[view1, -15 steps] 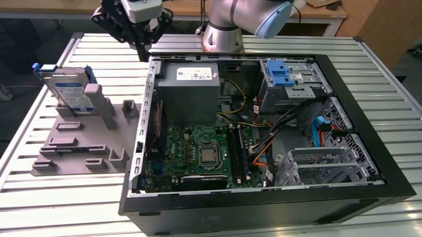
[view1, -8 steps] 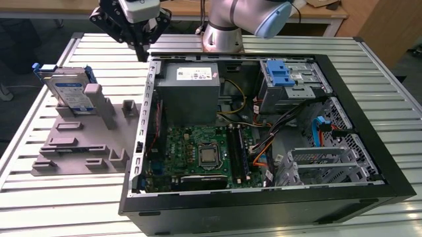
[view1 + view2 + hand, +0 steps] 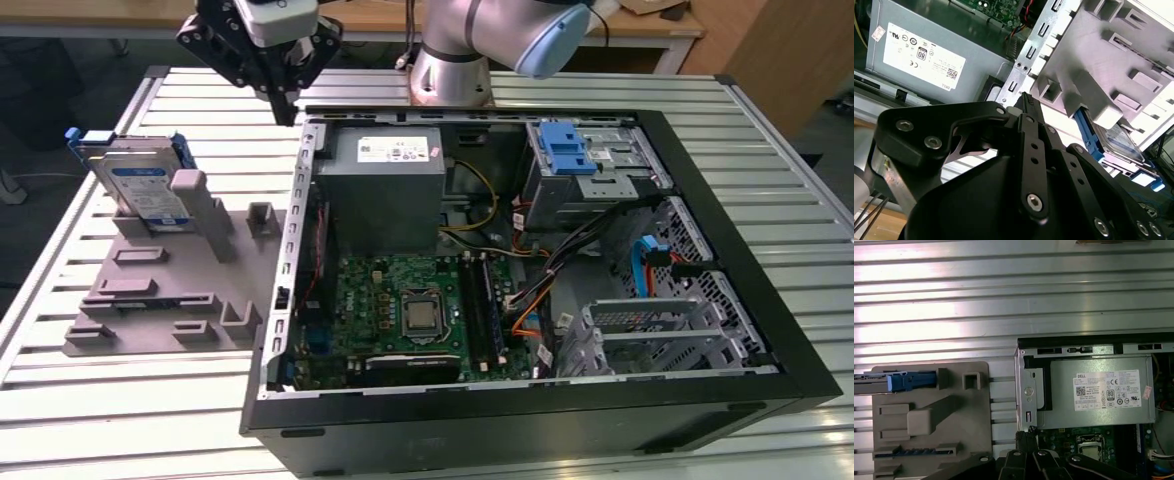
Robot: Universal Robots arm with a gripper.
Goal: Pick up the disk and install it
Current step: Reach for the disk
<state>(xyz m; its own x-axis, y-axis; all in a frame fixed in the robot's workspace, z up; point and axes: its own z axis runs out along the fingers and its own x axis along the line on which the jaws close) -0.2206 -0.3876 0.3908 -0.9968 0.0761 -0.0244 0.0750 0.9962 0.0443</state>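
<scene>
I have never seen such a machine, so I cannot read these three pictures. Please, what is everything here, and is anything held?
It is one robot arm with a claw. The exterior view looks at the scene from off the arm; both wrist views come from cameras riding on the arm. On the slatted metal table lie an open computer case and a grey holder. The disk stands upright in that holder. The claw is shut, holds nothing, and hangs near the case's edge, apart from the disk.
</scene>
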